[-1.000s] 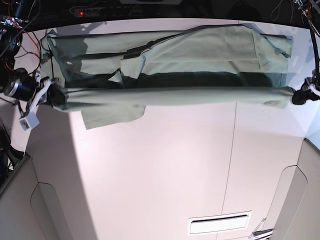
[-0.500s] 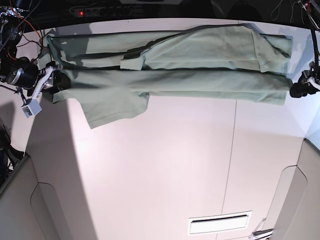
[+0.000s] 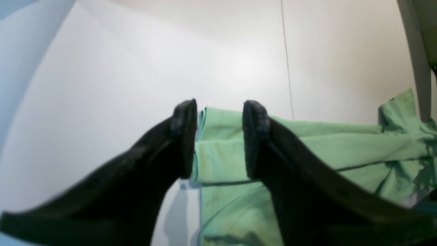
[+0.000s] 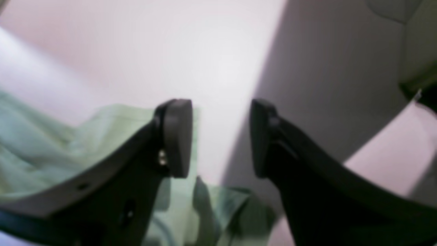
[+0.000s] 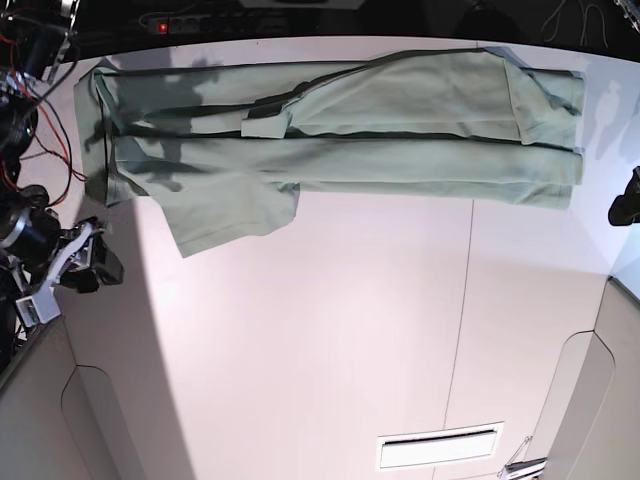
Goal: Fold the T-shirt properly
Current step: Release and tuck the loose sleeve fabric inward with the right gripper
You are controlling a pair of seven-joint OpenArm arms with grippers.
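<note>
Both grippers standing open here, nothing between the fingertips of either one! The left gripper (image 3: pixel 220 140) shows its two dark, rounded fingers well apart in its own wrist view, reaching up from the lower corners, and in the base view just its black tip pokes in at the right edge (most of that arm is out of the picture)

Over on the other side, the right gripper (image 4: pixel 220 138) spreads its fingers wide too, tips facing each other, and the base view has the right arm (image 5: pixel 25 225) down the left edge, its black gripper end angled inward, red and dark wiring looping beside it
</note>
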